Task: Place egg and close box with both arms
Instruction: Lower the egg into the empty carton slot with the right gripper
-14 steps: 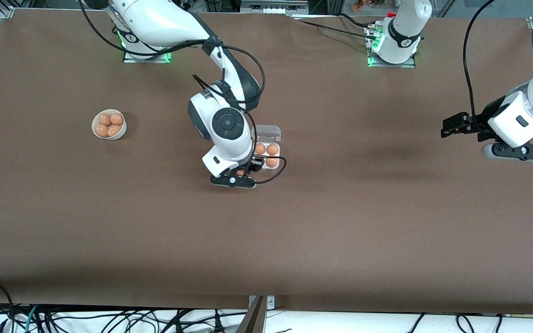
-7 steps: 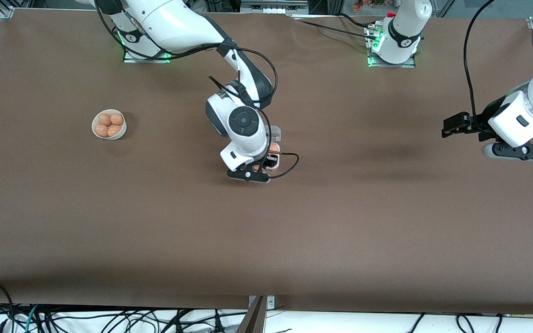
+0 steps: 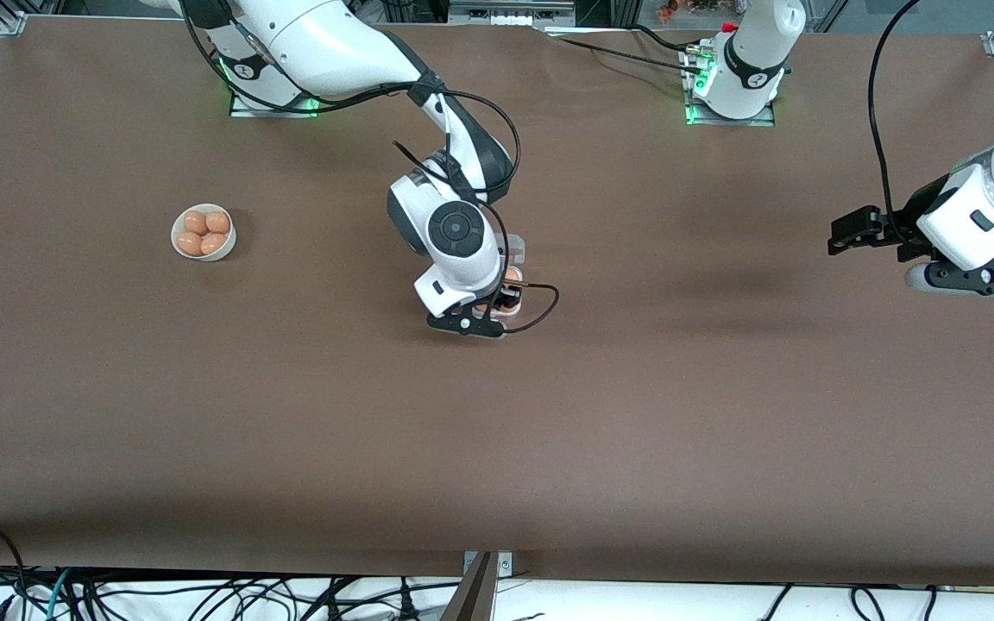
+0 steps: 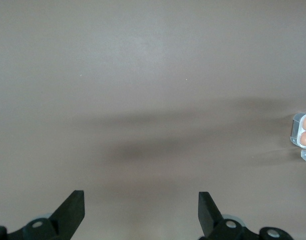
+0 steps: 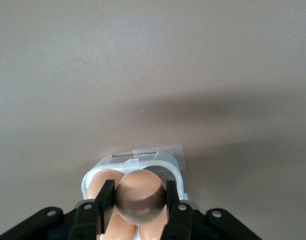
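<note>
The egg (image 5: 140,192), smooth and orange-brown, sits between the two black fingers of my right gripper (image 5: 141,204), which is shut on it. It hangs just over the box (image 5: 165,161), a small clear-plastic carton whose lid (image 3: 515,250) lies open. Other eggs (image 5: 99,183) rest in the cells under it. In the front view the right gripper (image 3: 497,306) and wrist cover most of the box. My left gripper (image 3: 839,235) hovers open over bare table at the left arm's end, fingers (image 4: 72,212) spread wide, with the box (image 4: 303,134) far off.
A round white bowl (image 3: 179,244) holding several eggs stands toward the right arm's end of the table. A black cable (image 3: 540,315) loops from the right wrist beside the box. The table is a plain brown surface.
The right arm has carried the egg sideways toward the left arm's end until it is over the box, now covering most of it. The left arm has shifted only slightly.
</note>
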Robot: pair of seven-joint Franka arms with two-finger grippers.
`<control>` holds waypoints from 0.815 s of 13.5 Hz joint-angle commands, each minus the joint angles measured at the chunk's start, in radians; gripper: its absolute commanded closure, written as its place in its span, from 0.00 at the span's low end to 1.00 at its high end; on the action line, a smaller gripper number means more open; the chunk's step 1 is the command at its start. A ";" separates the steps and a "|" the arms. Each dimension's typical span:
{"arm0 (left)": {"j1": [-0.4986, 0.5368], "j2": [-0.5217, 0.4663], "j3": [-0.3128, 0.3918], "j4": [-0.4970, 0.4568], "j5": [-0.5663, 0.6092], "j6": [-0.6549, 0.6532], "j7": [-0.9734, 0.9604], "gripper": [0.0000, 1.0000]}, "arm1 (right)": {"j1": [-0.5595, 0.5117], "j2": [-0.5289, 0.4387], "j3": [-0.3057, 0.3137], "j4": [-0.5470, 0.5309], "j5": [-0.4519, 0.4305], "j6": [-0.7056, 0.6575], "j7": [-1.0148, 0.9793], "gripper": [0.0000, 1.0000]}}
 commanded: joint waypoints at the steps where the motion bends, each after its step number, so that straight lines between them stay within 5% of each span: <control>1: -0.004 -0.014 -0.002 -0.005 0.030 -0.010 0.003 0.00 | 0.003 -0.001 0.002 -0.010 0.020 -0.011 0.007 0.80; 6: -0.005 -0.012 -0.004 -0.005 0.030 -0.010 0.002 0.00 | 0.001 -0.001 0.002 -0.011 0.020 -0.059 0.005 0.78; 7: -0.005 -0.012 -0.004 -0.005 0.030 -0.010 0.002 0.00 | 0.001 -0.001 0.002 -0.010 0.020 -0.056 0.005 0.70; 8: -0.005 -0.012 -0.004 -0.006 0.030 -0.010 0.002 0.00 | 0.000 -0.001 0.002 -0.008 0.021 -0.053 0.005 0.44; 9: -0.005 -0.012 -0.006 -0.006 0.030 -0.010 0.002 0.00 | 0.000 -0.001 0.002 -0.008 0.021 -0.051 0.018 0.00; 11: -0.005 -0.012 -0.007 -0.006 0.030 -0.010 0.002 0.00 | 0.003 -0.003 0.002 -0.005 0.021 -0.050 0.015 0.00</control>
